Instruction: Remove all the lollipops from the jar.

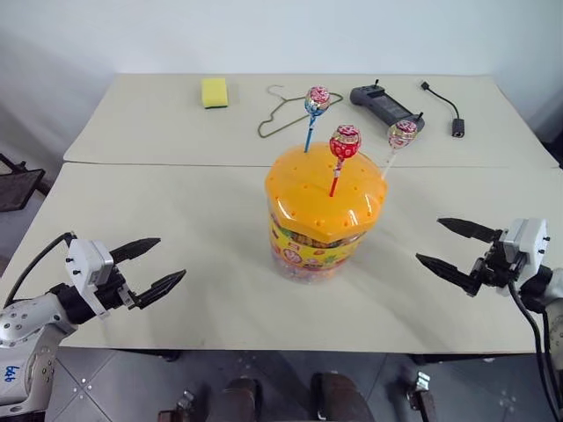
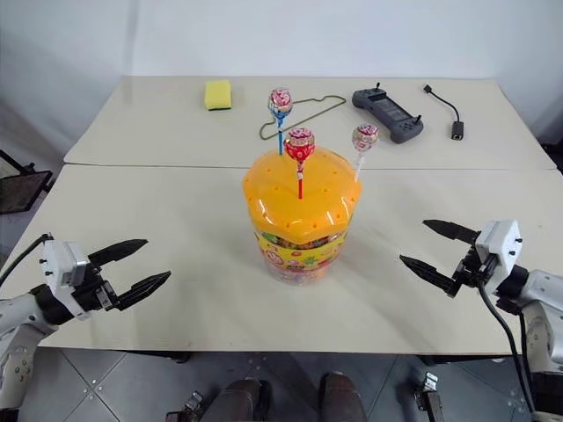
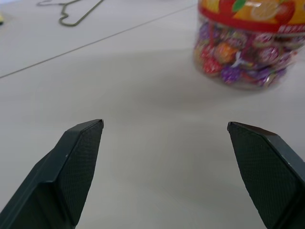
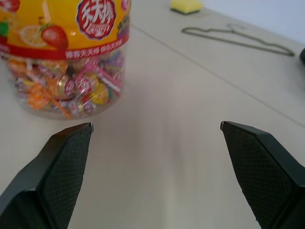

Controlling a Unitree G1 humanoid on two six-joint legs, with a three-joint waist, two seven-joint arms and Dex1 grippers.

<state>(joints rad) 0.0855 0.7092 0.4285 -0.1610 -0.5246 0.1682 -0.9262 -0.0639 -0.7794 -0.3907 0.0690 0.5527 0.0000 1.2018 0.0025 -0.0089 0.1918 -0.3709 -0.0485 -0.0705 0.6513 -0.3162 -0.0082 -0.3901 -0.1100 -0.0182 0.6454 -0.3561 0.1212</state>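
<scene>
Lollipops (image 1: pixel 344 143) stand in jar (image 1: pixel 324 224) lid's holes.

We seem to be in a plain test room or lab, not a home. Two bare beige tables (image 1: pixel 176 220) stand pushed together against a blank white wall (image 1: pixel 264 35), with grey tiled floor (image 1: pixel 114 387) below the near edge. Behind the jar (image 1: pixel 324 215), odd items lie scattered on the far table: a black handheld controller (image 1: pixel 387 107), a cable with a plug (image 1: pixel 449 112), a wire hanger (image 1: pixel 283 112) and a yellow sponge (image 1: pixel 214 91).
</scene>
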